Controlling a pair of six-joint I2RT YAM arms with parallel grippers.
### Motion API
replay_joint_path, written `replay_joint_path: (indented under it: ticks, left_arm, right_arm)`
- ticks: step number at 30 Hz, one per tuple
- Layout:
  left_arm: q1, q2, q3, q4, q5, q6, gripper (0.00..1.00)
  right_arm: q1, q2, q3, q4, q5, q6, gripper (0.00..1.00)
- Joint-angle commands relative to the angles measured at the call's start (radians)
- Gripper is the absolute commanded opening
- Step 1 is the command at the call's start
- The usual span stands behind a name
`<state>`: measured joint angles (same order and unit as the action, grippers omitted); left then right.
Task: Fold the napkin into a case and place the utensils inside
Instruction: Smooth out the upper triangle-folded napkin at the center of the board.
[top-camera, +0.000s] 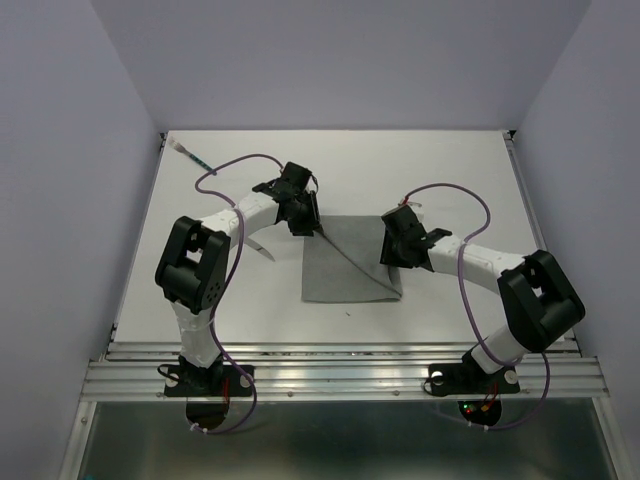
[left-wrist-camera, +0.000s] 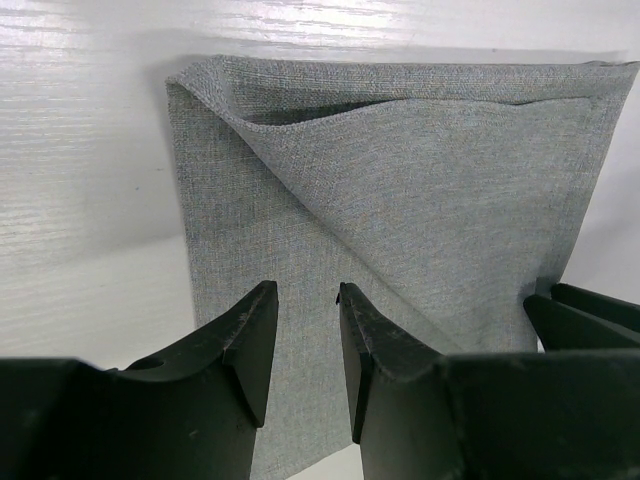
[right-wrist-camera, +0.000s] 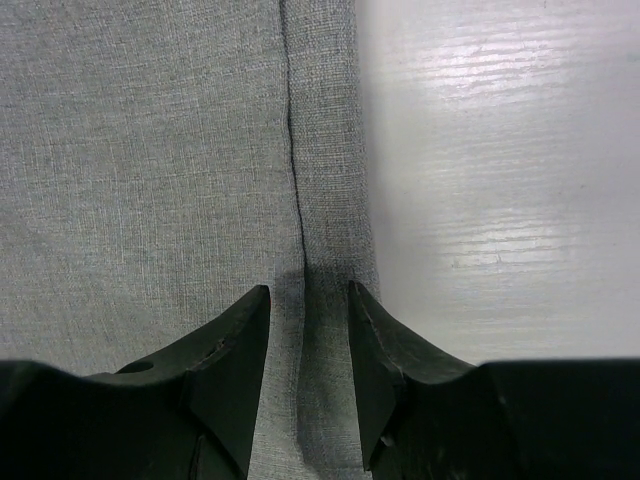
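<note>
The grey napkin (top-camera: 345, 265) lies flat mid-table, with one layer folded over along a diagonal crease. My left gripper (top-camera: 303, 222) hovers over its far-left corner. In the left wrist view the jaws (left-wrist-camera: 306, 287) stand apart above the napkin (left-wrist-camera: 420, 200) with nothing between them. My right gripper (top-camera: 392, 250) is over the napkin's right edge. It is open (right-wrist-camera: 308, 287) and straddles the folded layer's edge on the napkin (right-wrist-camera: 150, 150). One utensil (top-camera: 188, 153) with a teal handle lies at the table's far-left corner. No case shows.
A thin white curved piece (top-camera: 264, 250) lies on the table beside the left forearm; what it is I cannot tell. Purple cables loop over both arms. The white table (top-camera: 450, 170) ends at a metal rail along the near edge (top-camera: 340, 350).
</note>
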<state>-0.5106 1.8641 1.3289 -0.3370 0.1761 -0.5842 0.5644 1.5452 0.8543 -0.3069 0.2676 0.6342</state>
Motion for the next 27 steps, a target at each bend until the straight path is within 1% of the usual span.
replay_joint_path:
  ticks: [1, 6, 10, 15, 19, 23, 27]
  left_arm:
    - [-0.003, -0.025, 0.016, 0.009, -0.004, 0.018, 0.43]
    - [-0.003, -0.019, 0.024, 0.013, -0.001, 0.018, 0.43]
    - [-0.003, -0.01, 0.027, 0.016, 0.002, 0.021, 0.43]
    - [-0.005, -0.005, 0.024, 0.021, 0.003, 0.021, 0.43]
    - [-0.005, 0.007, 0.03, 0.021, 0.003, 0.023, 0.43]
    - [-0.005, 0.018, 0.036, 0.023, 0.002, 0.02, 0.43]
    - [-0.005, 0.021, 0.043, 0.024, 0.008, 0.017, 0.43]
  right_arm:
    - [0.006, -0.034, 0.046, -0.001, 0.036, -0.011, 0.43]
    - [0.006, -0.079, 0.04, -0.005, 0.018, 0.001, 0.43]
    - [0.006, -0.092, 0.031, -0.003, -0.039, 0.008, 0.41]
    - [0.025, -0.177, -0.014, -0.008, -0.062, 0.028, 0.34]
    - [0.052, -0.223, -0.038, -0.008, -0.135, 0.035, 0.27]
    - [0.08, -0.203, -0.053, -0.003, -0.177, 0.029, 0.21]
    - [0.08, -0.194, -0.118, 0.071, -0.203, 0.035, 0.2]
